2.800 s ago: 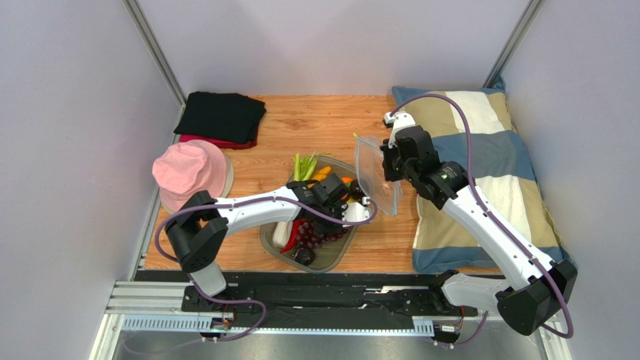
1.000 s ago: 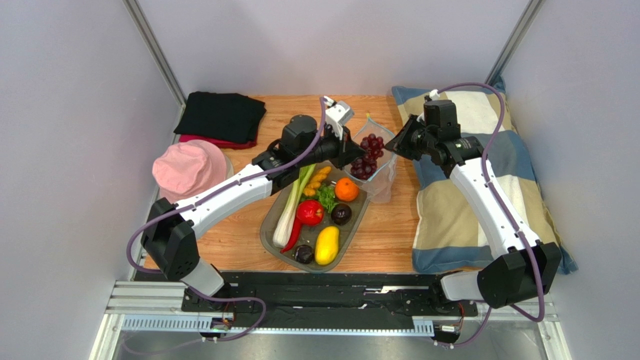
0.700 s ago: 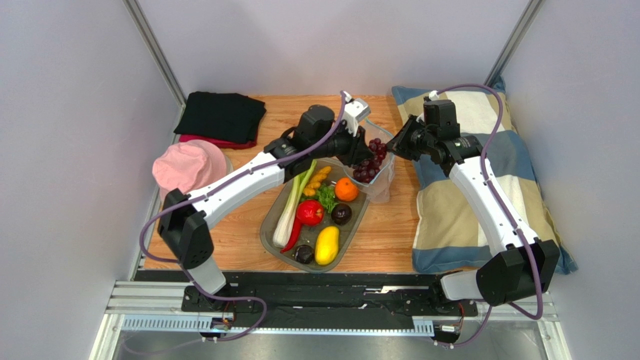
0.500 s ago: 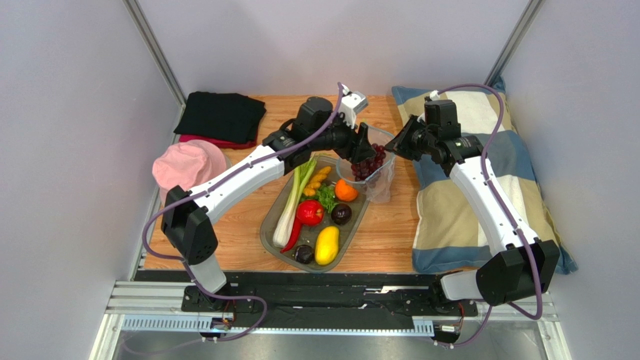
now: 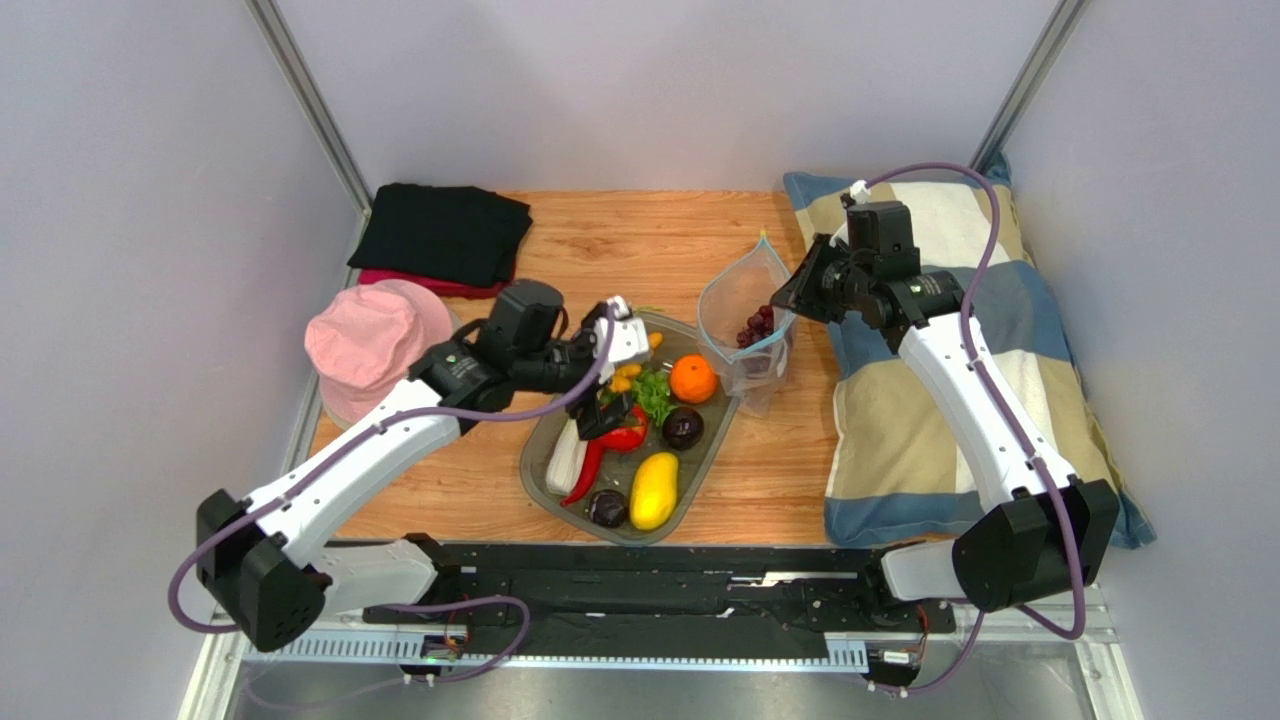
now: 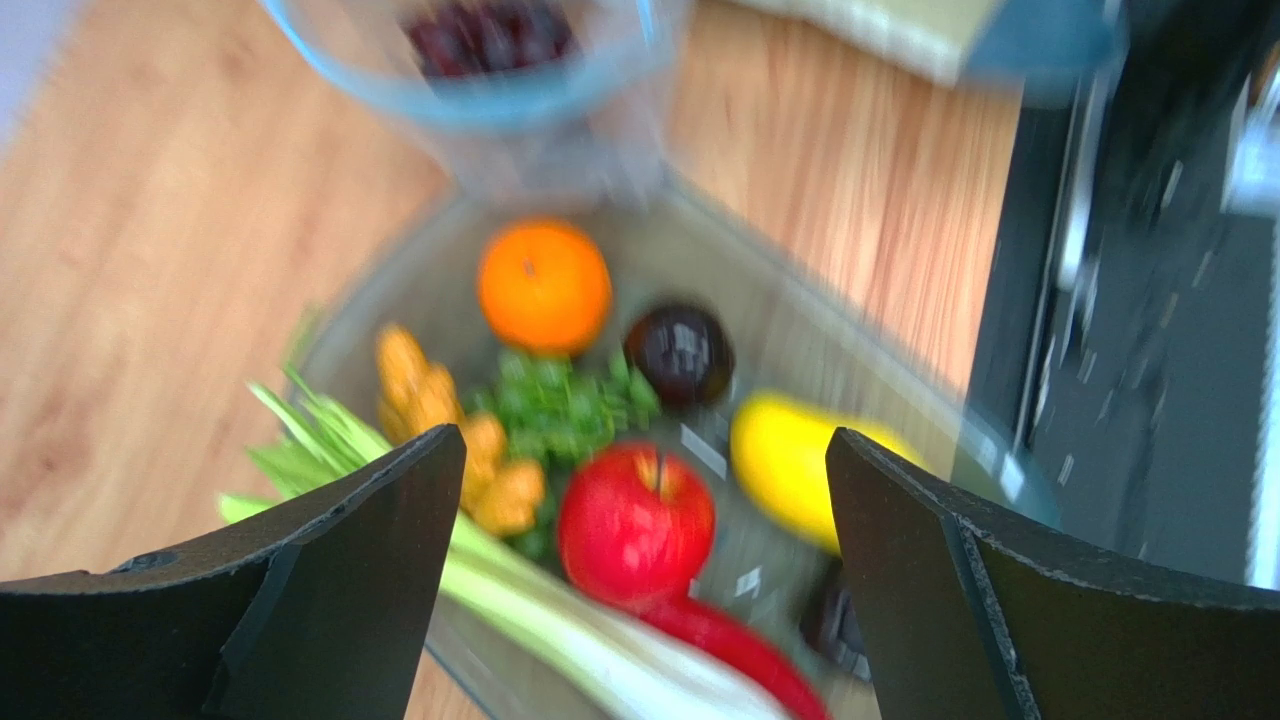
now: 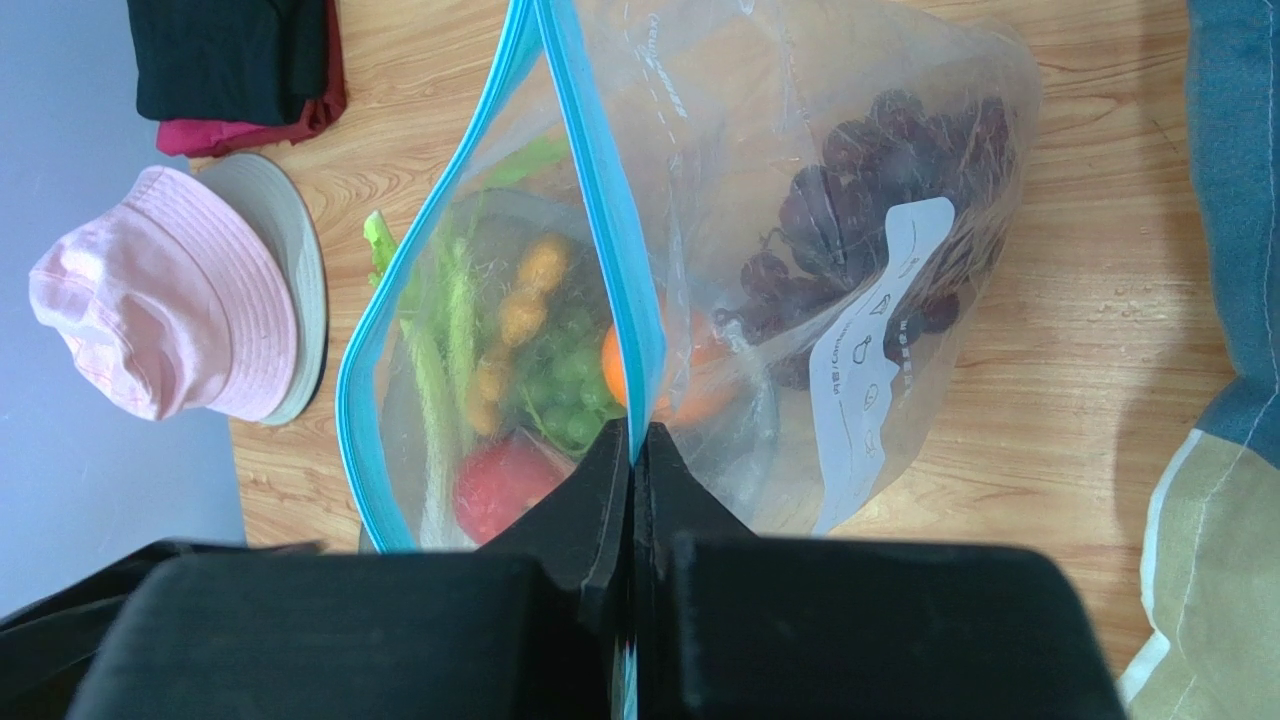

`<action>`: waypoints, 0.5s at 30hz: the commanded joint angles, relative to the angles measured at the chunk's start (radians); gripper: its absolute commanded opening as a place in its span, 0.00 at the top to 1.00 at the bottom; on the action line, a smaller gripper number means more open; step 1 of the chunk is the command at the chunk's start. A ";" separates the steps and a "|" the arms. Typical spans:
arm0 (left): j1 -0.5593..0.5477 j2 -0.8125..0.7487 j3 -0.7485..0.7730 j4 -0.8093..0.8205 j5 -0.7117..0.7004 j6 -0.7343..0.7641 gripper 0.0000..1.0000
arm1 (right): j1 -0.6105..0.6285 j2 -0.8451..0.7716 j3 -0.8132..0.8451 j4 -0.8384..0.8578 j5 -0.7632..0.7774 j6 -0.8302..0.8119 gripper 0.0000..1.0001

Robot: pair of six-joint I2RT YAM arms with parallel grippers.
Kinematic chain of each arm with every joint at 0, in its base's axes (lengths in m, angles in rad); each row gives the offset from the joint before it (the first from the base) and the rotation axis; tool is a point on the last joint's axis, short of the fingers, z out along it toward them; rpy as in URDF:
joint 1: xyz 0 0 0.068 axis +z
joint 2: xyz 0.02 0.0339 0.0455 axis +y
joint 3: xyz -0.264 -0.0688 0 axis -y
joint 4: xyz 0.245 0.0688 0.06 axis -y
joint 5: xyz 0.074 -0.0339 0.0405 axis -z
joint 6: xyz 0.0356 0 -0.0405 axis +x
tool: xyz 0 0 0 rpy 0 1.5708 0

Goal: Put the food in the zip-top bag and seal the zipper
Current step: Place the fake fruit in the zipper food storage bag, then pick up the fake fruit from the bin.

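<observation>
The clear zip-top bag [image 5: 747, 323] stands open beside the tray, with purple grapes [image 5: 759, 321] inside it. My right gripper [image 7: 631, 435] is shut on the blue zipper [image 7: 601, 195] at the bag's right rim and holds the mouth up. My left gripper [image 6: 639, 495] hangs open and empty over the grey oval tray [image 5: 529, 474]. Below it lie a red apple [image 6: 636, 525], orange [image 6: 544, 285], dark plum [image 6: 679, 353], yellow mango [image 6: 789, 458], leek [image 6: 571, 630], red chili [image 6: 736, 645], greens [image 6: 564, 408] and orange pieces [image 6: 451, 428].
A pink hat [image 5: 376, 342] lies left of the tray. Folded black cloth [image 5: 443, 233] over a red one sits at the back left. A striped pillow [image 5: 962, 375] fills the table's right side under the right arm.
My left gripper opened over the bag and let the grapes fall in, then swung back and down over the tray. The right gripper kept its hold on the bag's rim.
</observation>
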 commanded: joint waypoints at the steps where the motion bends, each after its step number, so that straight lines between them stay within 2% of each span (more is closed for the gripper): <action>1: 0.002 0.076 -0.062 -0.109 0.000 0.278 0.01 | 0.002 -0.013 -0.003 0.009 -0.029 -0.048 1.00; 4: 0.002 0.132 -0.070 -0.101 -0.028 0.332 0.01 | 0.006 -0.008 -0.004 0.011 -0.034 -0.077 1.00; 15: -0.026 0.284 -0.143 0.080 -0.089 0.427 0.01 | 0.017 -0.009 0.005 0.011 -0.014 -0.121 1.00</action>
